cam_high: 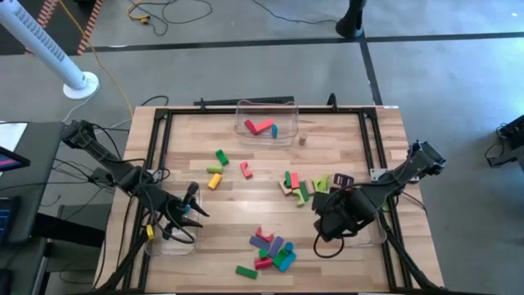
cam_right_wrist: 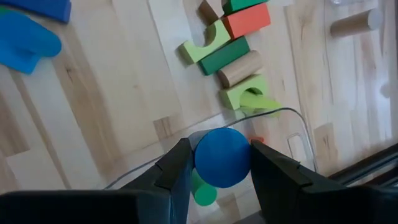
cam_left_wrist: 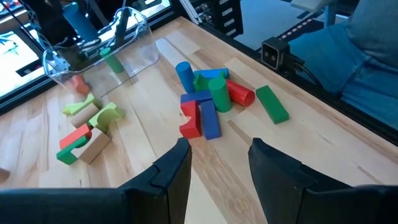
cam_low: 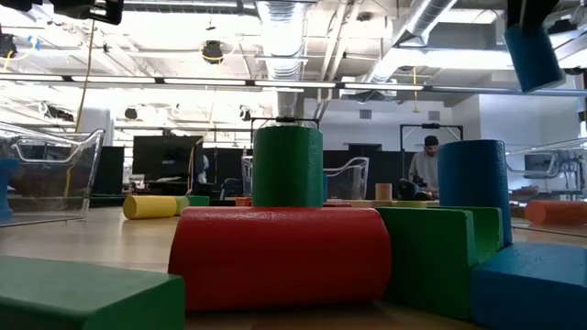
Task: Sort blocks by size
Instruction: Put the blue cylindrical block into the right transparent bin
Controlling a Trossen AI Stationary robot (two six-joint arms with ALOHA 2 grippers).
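My right gripper (cam_high: 329, 225) is shut on a blue cylinder (cam_right_wrist: 222, 155) above a clear bin (cam_right_wrist: 297, 127) at the table's near right. A green cylinder (cam_right_wrist: 203, 193) lies in that bin. The held block also shows high in the low view (cam_low: 532, 50). My left gripper (cam_left_wrist: 221, 146) is open and empty at the near left (cam_high: 192, 205), beside another clear bin (cam_high: 172, 239). Loose blocks lie in a heap near the front edge (cam_high: 270, 250), in a group at the centre right (cam_high: 299, 187) and as a few at the centre left (cam_high: 217, 164). My right gripper pinches the blue cylinder's round side (cam_right_wrist: 198, 158) between its two fingers. The fingers come from above and point down, along the cylinder, so its round end faces the wrist camera. The cylinder hangs roughly upright, lifted clear above the bin.
A third clear bin (cam_high: 266, 123) at the far middle holds red and blue blocks. A small tan block (cam_high: 302, 140) lies beside it. Black rails run along the table's edges (cam_high: 155, 147). Bare wood lies between the heaps (cam_high: 246, 205).
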